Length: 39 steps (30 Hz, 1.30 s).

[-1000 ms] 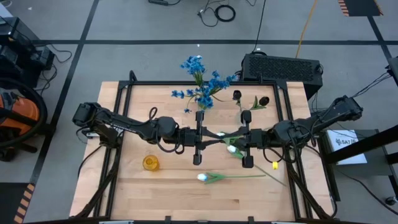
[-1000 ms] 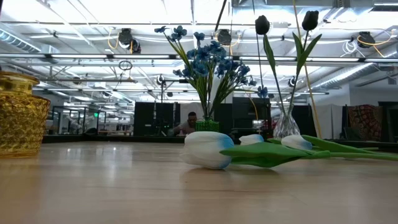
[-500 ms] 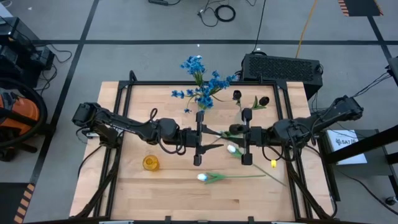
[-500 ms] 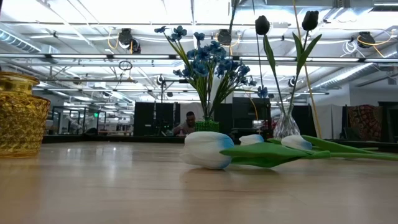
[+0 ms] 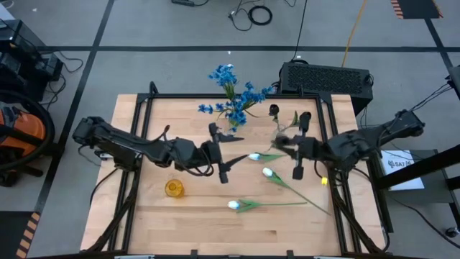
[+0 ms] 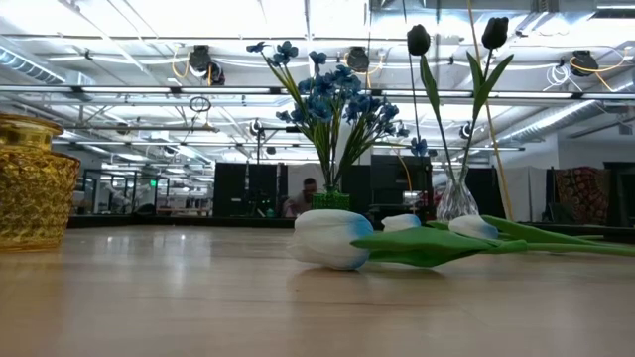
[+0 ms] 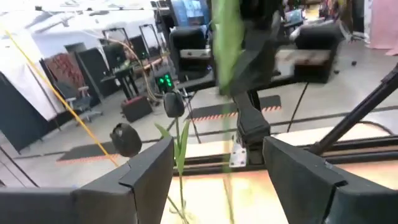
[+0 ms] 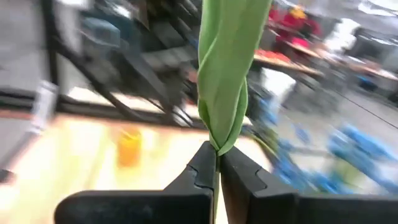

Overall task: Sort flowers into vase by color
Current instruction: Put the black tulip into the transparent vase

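- An upright green stem (image 8: pixel 222 93) is pinched between the right gripper (image 5: pixel 297 149)'s closed fingers;
- The left gripper, fingers spread wide and holding nothing, sits just across from that stem;
- Three white tulips (image 5: pixel 267 173) lie on the table (image 5: pixel 144 223) in front of the right gripper;
- Blue flowers (image 5: pixel 233 97) and dark tulips (image 5: pixel 274 110) stand beyond both grippers; a yellow vase (image 5: pixel 173 188) sits near the left one.

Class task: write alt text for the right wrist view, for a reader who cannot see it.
The right gripper has its jaws shut on a green stem and leaf that rises straight up between them. Behind lie the wooden table, a yellow vase and blurred blue flowers.
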Each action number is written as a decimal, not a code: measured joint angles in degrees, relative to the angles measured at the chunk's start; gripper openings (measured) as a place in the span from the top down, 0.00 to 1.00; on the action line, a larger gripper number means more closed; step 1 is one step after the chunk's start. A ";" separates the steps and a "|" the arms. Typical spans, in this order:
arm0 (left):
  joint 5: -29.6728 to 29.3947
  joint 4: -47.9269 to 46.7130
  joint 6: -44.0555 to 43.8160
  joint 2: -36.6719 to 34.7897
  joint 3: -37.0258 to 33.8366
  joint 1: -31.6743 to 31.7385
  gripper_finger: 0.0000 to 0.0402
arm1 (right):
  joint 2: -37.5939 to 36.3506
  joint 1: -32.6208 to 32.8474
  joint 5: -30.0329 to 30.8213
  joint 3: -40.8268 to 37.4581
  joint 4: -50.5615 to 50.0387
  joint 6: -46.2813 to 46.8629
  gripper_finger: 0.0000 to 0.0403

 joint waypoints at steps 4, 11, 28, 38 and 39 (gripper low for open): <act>-0.13 -4.38 -1.60 -1.77 0.03 -0.94 0.37 | -0.95 -0.62 9.66 0.00 -7.56 1.87 0.99; -0.11 -5.98 -1.54 -1.82 0.01 -1.34 0.37 | -0.94 -4.47 13.51 -1.63 -11.43 3.63 0.99; -0.02 -7.18 -1.43 -1.82 0.01 -1.45 0.37 | -1.11 -13.81 11.67 -6.27 -8.84 6.47 0.99; 0.07 -7.09 -1.43 -1.82 0.01 -1.45 0.37 | -1.11 -14.05 11.93 -6.27 -8.17 7.19 0.99; 0.07 -7.07 -1.43 -1.82 0.01 -1.45 0.37 | -1.11 -14.12 12.00 -6.27 -7.89 6.83 0.99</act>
